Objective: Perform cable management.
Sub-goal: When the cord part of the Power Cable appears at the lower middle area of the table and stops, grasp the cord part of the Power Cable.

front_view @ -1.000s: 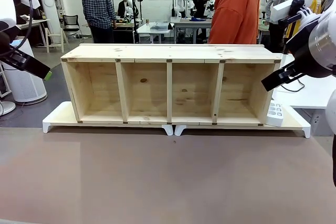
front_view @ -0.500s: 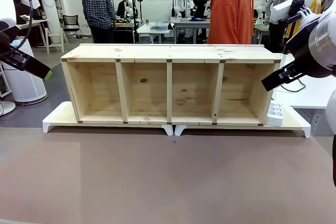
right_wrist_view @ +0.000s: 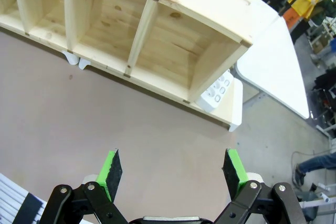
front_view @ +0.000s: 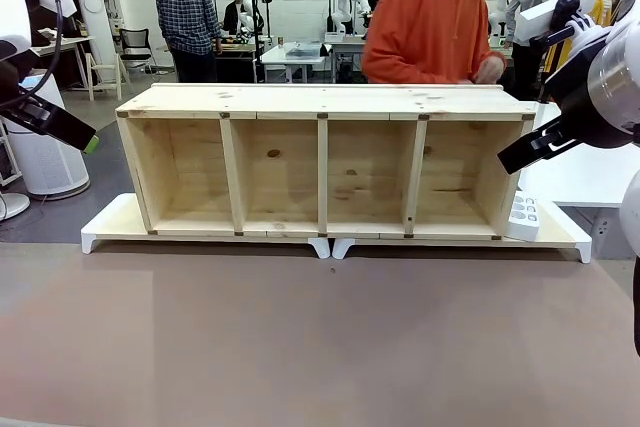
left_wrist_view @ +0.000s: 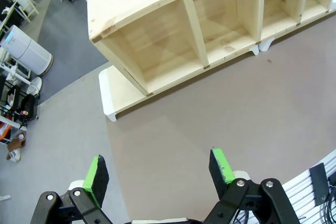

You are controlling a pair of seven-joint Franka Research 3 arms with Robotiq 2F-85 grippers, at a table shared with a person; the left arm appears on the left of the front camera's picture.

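Both grippers hang above the table (front_view: pixel 320 347) with their fingers wide apart and nothing between them, the left gripper (left_wrist_view: pixel 157 170) before the left end of the shelf (front_view: pixel 325 102) and the right gripper (right_wrist_view: pixel 173 167) before the right end. Of the cable I can see only its white strip (front_view: pixel 523 217). It leans against the outer right wall of the shelf and stands on the white riser (front_view: pixel 560 237). The black cord I cannot trace; it probably runs behind the shelf, where the person's hand (front_view: pixel 489 69) is busy at the back edge. I think the main risk is a pull on the strip while the cord is caught behind the shelf or held by the person: the strip could then slip out of the pads, or the shelf could shift. Because the strip touches the wall, one finger may also hit the wood on the way down, or push the strip off the riser edge.
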